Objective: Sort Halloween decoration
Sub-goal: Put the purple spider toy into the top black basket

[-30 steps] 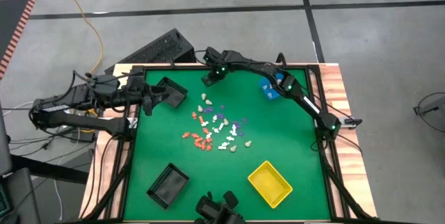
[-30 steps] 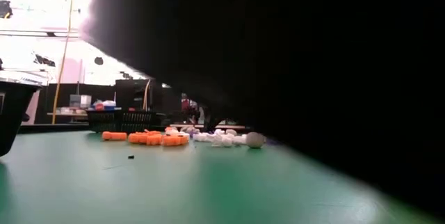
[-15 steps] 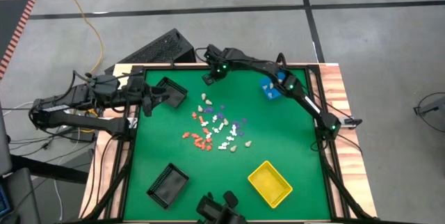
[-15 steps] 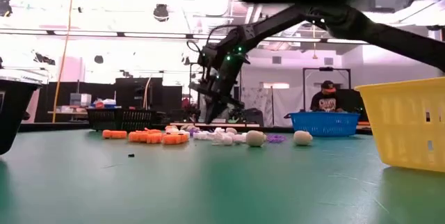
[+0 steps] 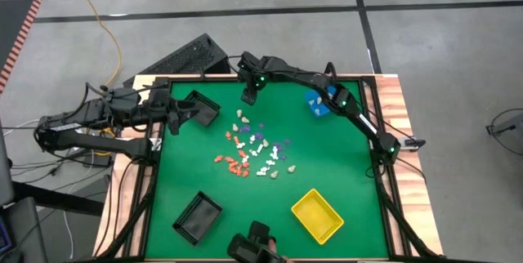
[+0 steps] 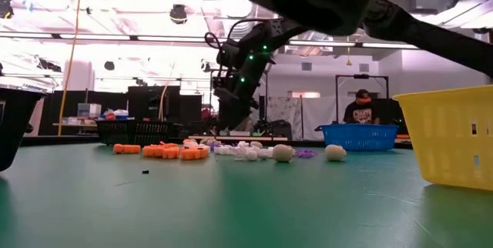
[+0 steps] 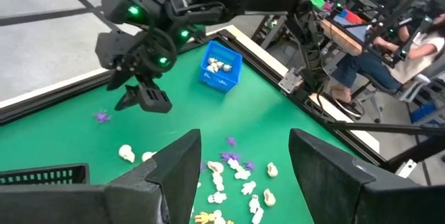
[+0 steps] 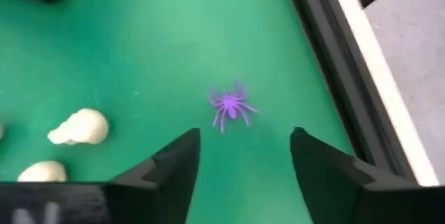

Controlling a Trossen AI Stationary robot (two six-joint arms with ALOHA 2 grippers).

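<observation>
The Halloween decoration pieces [image 5: 253,150], orange, white, purple and beige, lie scattered on the middle of the green mat. One purple spider [image 8: 231,106] lies apart from them on the mat near the far edge. My right gripper [image 8: 243,156] hangs open just above it, slanting down, with nothing between its fingers. In the high view this gripper [image 5: 249,96] is at the far edge. My left gripper [image 7: 243,161] waits open at the table's left, beside a black bin [image 5: 200,108].
A blue bin [image 5: 317,104] with a few pale pieces stands at the far right, a yellow bin [image 5: 317,215] at the near right, and a second black bin [image 5: 197,216] at the near left. Two beige pieces [image 8: 80,126] lie near the spider. A person sits beyond the table [image 6: 362,109].
My right gripper has risen a little above the mat near the far edge and rolled about its own axis. A dark shape that blocked most of the low view has moved off.
</observation>
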